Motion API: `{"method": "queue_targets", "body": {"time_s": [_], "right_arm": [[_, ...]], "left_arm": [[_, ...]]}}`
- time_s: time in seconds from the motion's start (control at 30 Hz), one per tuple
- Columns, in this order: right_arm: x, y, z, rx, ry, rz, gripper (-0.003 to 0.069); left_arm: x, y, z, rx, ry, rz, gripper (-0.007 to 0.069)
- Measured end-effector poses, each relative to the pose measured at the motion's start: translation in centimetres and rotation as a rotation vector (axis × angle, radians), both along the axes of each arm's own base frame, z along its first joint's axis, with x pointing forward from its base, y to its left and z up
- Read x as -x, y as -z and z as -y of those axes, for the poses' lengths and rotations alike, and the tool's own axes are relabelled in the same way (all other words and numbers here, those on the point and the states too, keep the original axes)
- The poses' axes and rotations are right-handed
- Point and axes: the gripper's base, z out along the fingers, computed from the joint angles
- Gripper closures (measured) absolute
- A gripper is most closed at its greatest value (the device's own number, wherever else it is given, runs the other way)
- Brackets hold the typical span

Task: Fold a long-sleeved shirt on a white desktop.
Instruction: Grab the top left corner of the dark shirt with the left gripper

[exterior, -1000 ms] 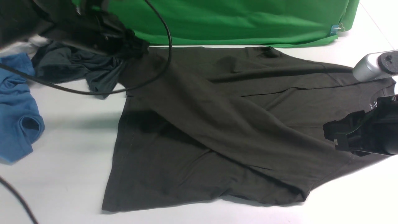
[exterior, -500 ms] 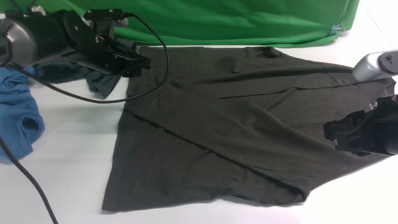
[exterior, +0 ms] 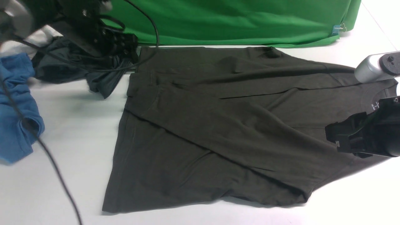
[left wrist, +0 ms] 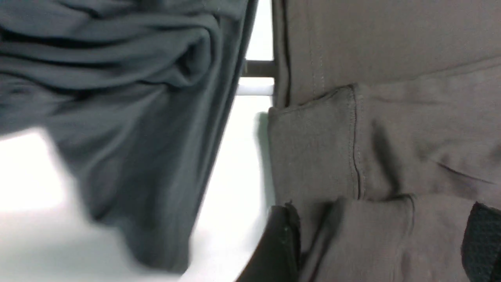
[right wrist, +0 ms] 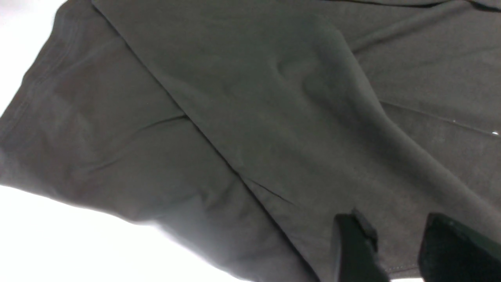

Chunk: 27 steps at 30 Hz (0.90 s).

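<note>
Your shirt (exterior: 218,131) lies flat on the desktop (exterior: 72,147), its far edge right at the foot of the green cloth (exterior: 234,22). Its long axis runs along that cloth. The neck and white label (exterior: 372,107) point toward the cloth's right corner, where a clip (exterior: 339,29) hangs, and the hem points toward the cloth's left end. Both sleeves are folded across the body. One lies parallel to the cloth. The other slants from the shoulder farthest from the cloth up to a cuff (exterior: 140,90) near its foot.

Your left gripper (exterior: 126,43), blurred in the front view, hangs just in front of the cloth's left part, at the shirt's corner. In the wrist view the gripper (left wrist: 381,219) has its jaws spread wide, with the cuff (left wrist: 313,152) lying loose under them and nothing pinched.

Your right gripper (exterior: 332,134) hovers over the shoulder on the shirt's side away from the cloth. In its wrist view the right gripper (right wrist: 391,235) has its jaws parted with bare fabric showing between them, so it holds nothing.

A crumpled grey garment (exterior: 68,65) sits below the cloth's left end, just beside the cuff, with a strip of white between them. Farther from the cloth lies a blue shirt (exterior: 15,112), and a black cable (exterior: 53,162) trails past it across the white top.
</note>
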Motion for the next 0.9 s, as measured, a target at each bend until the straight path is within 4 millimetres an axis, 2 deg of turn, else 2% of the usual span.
{"method": "queue_targets", "body": {"time_s": [0.1,0.17,0.3,0.9], "right_arm": [[0.0,0.0,0.0,-0.007,0.007,-0.004,0.0417],[0.0,0.0,0.0,-0.013,0.014,-0.007,0.0417],[0.0,0.0,0.0,-0.013,0.014,-0.008,0.0417],[0.0,0.0,0.0,-0.015,0.016,-0.012,0.0417]], "left_arm": [[-0.9,1.6,0.3,0.029,0.015,-0.009,0.0043],[-2.0,3.5,0.4,0.048,0.006,-0.017,0.0046],[-3.1,5.4,0.3,0.054,-0.003,-0.023,0.0048],[-3.8,5.4,-0.7,0.047,-0.003,0.016,0.0053]]}}
